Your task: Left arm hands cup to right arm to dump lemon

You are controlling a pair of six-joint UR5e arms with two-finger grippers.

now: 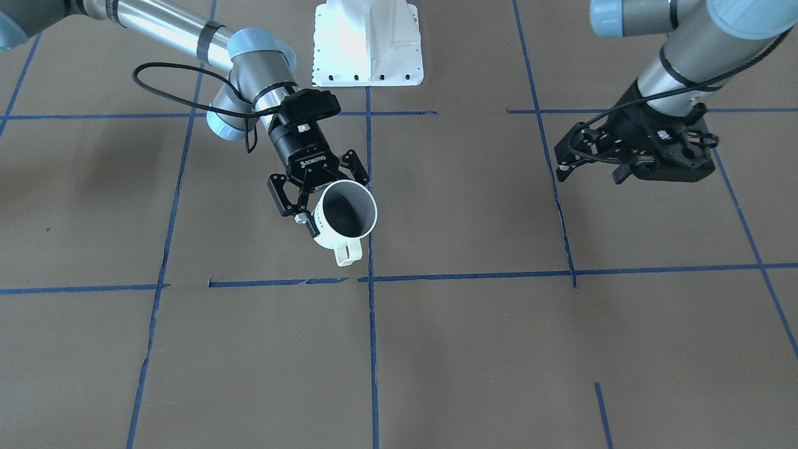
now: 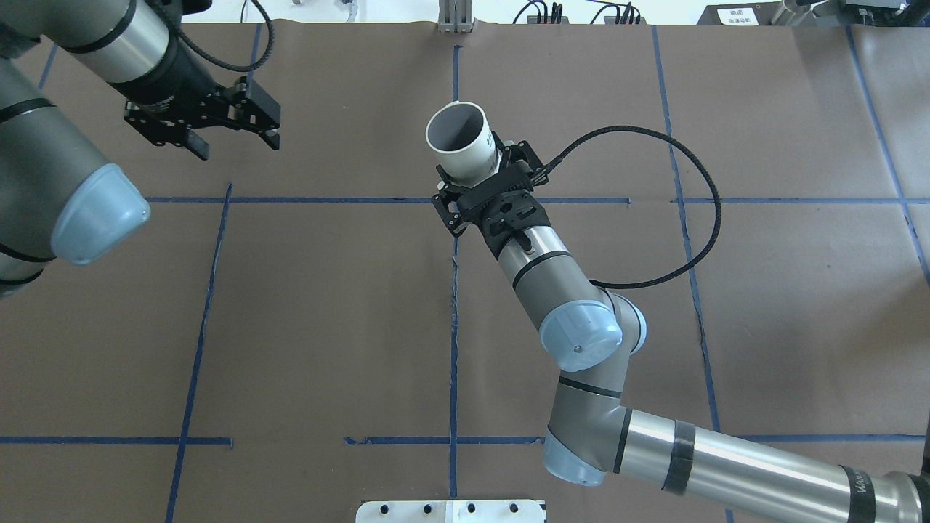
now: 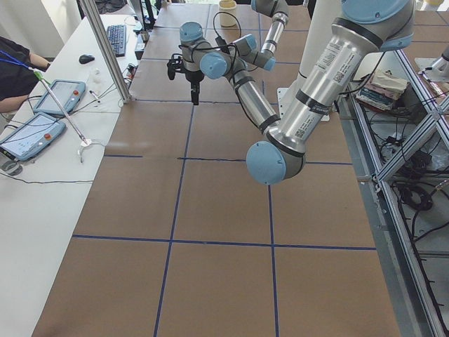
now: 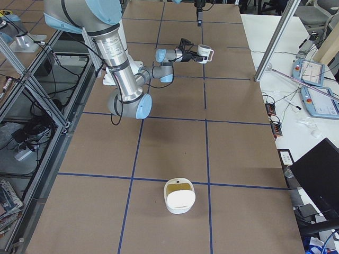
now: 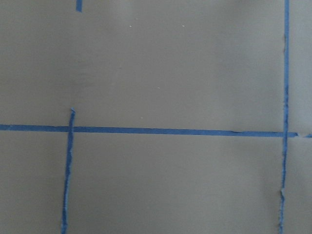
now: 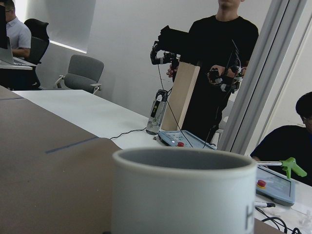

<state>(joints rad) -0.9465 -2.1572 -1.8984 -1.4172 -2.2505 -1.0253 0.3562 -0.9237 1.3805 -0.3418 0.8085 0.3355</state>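
My right gripper (image 1: 324, 192), lettered "ROBOTIQ", is shut on the white cup (image 1: 344, 215) and holds it by its side above the table's middle, about upright. The cup's handle points away from the robot. It also shows in the overhead view (image 2: 458, 136), the exterior right view (image 4: 204, 52) and the right wrist view (image 6: 185, 195). Its grey inside shows no lemon. My left gripper (image 1: 592, 167), wide and black, is open and empty, apart from the cup; it also shows in the overhead view (image 2: 232, 138).
Brown table (image 2: 327, 327) with blue tape lines (image 5: 146, 130). The white robot base plate (image 1: 368, 43) is at the robot's side. A white bowl (image 4: 180, 197) with a yellowish inside sits near the table's right end. Operators, tablets and cables are beyond the far edge (image 6: 219, 73).
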